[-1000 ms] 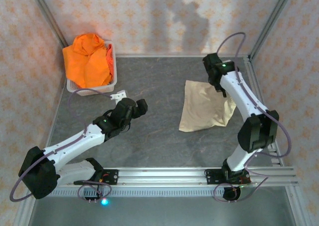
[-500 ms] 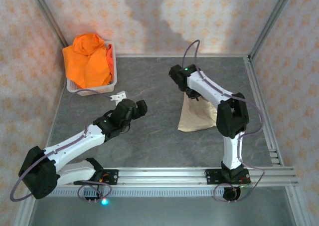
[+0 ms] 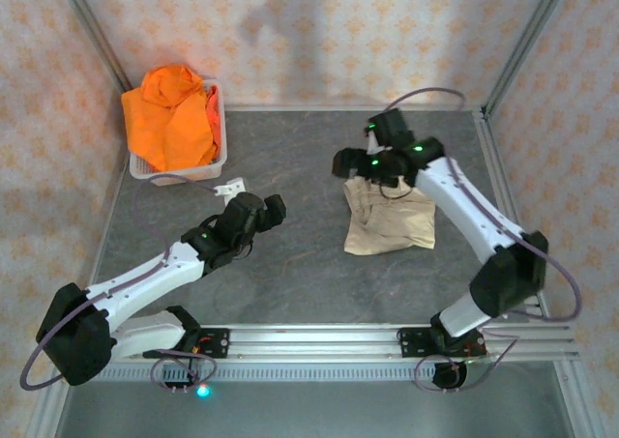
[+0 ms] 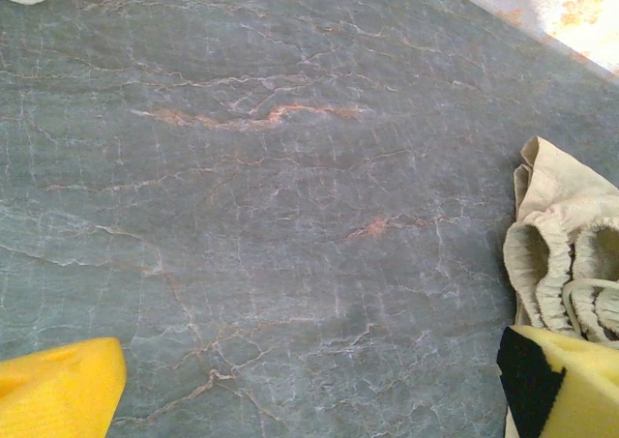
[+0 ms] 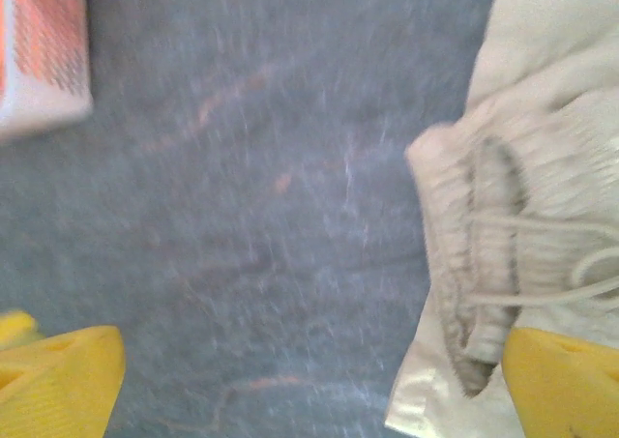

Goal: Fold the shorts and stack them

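**Beige shorts** (image 3: 390, 218): They lie folded into a rough square on the right half of the worktop (image 3: 300, 254). The gathered elastic waistband (image 5: 455, 225) is bunched at the left edge, and the drawstring (image 5: 527, 227) trails loose across it. The cloth is soft, matte and creased, and it rests on smooth, veined grey stone-look board.

**Orange shorts** (image 3: 169, 119): Bright and limp, they are heaped in the white mesh basket (image 3: 184, 175) at the far left corner. They spill over its rim, well apart from the beige pair.

**Right tool** (image 3: 353, 165): The jaws are spread wide with nothing held, and it hangs over the waistband edge. In the wrist view one yellow foam pad (image 5: 566, 380) sits right at the cloth.

**Left tool** (image 3: 263, 206): The jaws are spread and empty, above bare worktop between basket and beige pair.

**Step in hand, as judged:** The right tool is clearing the finished fold. It is best lifted straight up, so the pad neither snags the drawstring nor drags the top layer open. The orange shorts are not yet folded or stacked.
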